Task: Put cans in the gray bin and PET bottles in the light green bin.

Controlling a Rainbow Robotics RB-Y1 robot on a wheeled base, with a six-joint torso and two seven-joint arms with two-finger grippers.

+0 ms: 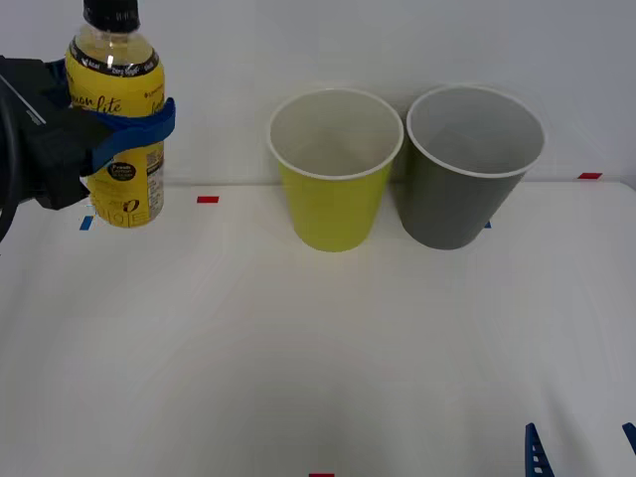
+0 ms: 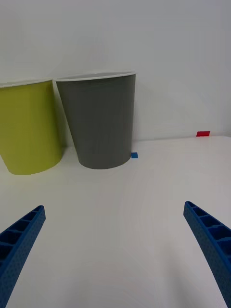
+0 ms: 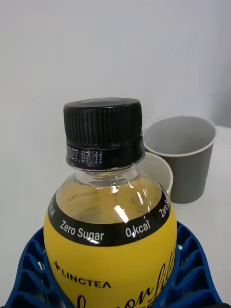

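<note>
Gripped upright around its yellow label by the left hand (image 1: pixel 127 134), the bottle (image 1: pixel 116 114) is held above the surface (image 1: pixel 298 348) at the upper left of the front view. At upper centre the green bin (image 1: pixel 335 169) is seen just beside the gray bin (image 1: pixel 469 167). The right hand (image 2: pixel 115 250) is spread wide and empty at the lower right corner.

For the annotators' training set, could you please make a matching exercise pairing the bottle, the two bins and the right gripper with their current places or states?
Things:
1. bottle
2. green bin
3. gray bin
4. right gripper

States:
A. open, low over the table's near edge
B. rightmost on the table
C. held upright in the left gripper
D. between bottle and gray bin

Pairs: 1-C, 2-D, 3-B, 4-A
</note>
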